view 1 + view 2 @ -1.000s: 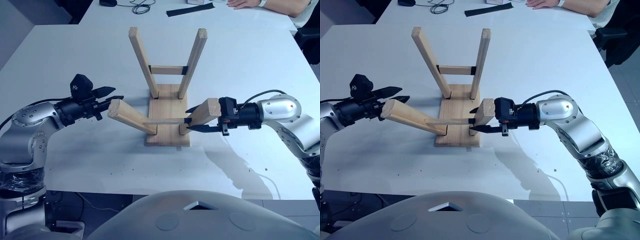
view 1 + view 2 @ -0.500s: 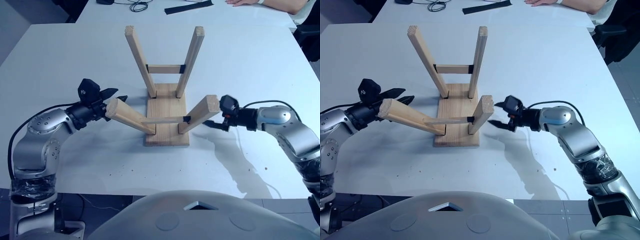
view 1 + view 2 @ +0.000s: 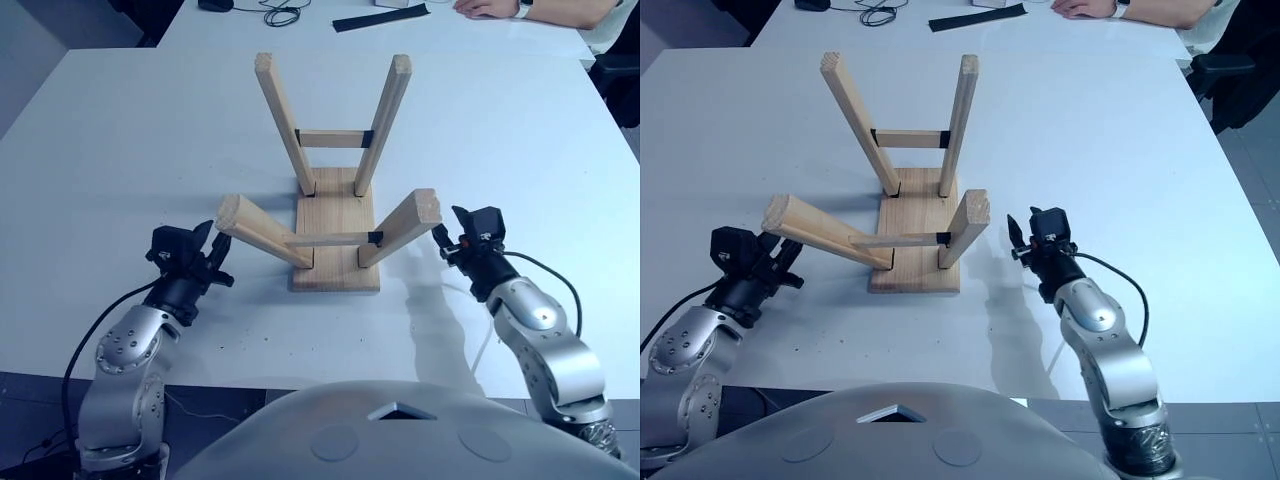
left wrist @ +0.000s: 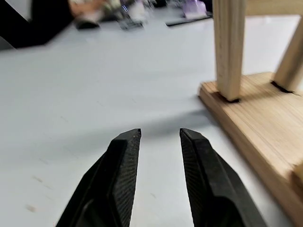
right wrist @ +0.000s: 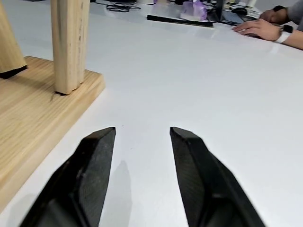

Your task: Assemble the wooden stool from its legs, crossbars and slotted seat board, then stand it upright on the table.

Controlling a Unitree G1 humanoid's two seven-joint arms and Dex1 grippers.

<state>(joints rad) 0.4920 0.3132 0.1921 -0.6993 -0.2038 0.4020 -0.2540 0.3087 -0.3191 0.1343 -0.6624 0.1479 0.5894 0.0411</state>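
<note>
The wooden stool stands upside down mid-table, its seat board (image 3: pixel 337 262) flat on the white surface. Two far legs (image 3: pixel 283 120) rise steeply, joined by a crossbar (image 3: pixel 335 138). Two near legs (image 3: pixel 262 230) splay outward, with a second crossbar (image 3: pixel 335 240) between them. My left gripper (image 3: pixel 214 256) is open and empty, low beside the near left leg, apart from it. My right gripper (image 3: pixel 447 238) is open and empty, just right of the near right leg (image 3: pixel 405 225). The left wrist view has the open gripper (image 4: pixel 160 136) facing bare table, with the board (image 4: pixel 255 118) off to the right; in the right wrist view the gripper (image 5: pixel 142 135) faces bare table, with the board off to the left.
The white table (image 3: pixel 120 130) has free room to the left, right and front of the stool. A black strip (image 3: pixel 380 18) and cables (image 3: pixel 280 12) lie at the far edge. A person's hand (image 3: pixel 490 8) rests at the far right.
The left gripper has drawn back towards the table's front edge, the right one away to the right of the near right leg, and both have sunk lower. The stool has stayed where it was.
</note>
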